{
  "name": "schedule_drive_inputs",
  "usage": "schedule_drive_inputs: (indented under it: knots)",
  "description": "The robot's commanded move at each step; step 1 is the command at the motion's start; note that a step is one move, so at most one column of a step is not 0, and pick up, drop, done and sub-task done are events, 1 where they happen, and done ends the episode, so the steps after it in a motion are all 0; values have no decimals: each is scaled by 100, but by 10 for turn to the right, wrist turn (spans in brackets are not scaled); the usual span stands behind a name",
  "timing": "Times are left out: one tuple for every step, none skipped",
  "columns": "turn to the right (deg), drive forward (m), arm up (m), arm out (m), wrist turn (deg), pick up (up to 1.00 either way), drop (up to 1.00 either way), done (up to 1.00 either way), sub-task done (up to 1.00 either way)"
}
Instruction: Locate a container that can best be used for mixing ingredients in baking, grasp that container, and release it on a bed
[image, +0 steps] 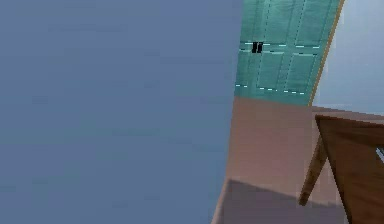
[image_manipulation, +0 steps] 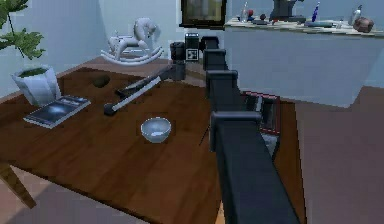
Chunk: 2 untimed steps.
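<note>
Wooden surface (image_manipulation: 90, 160) spans the arm side view's lower left; dark arm (image_manipulation: 238, 140) crosses it toward 12 o'clock. Small white bowl (image_manipulation: 156, 128) stands on the surface at the arm's 9 o'clock, jaws at its 11 o'clock. Jaws' state and load: cannot tell.

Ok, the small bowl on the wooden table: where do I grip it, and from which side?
Take the bowl by its rim, coming down from above, one finger inside the wall and one outside. It stands upright, mouth up, and its low rounded sides likely give little hold from the side. It stands apart from the jaws, so the rim looks free.
</note>
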Motion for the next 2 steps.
schedule_drive_inputs:
  knots:
    - [0, 0, 0, 0, 450, 0, 0, 0, 0]
    - [0, 0, 0, 0, 30, 0, 0, 0, 0]
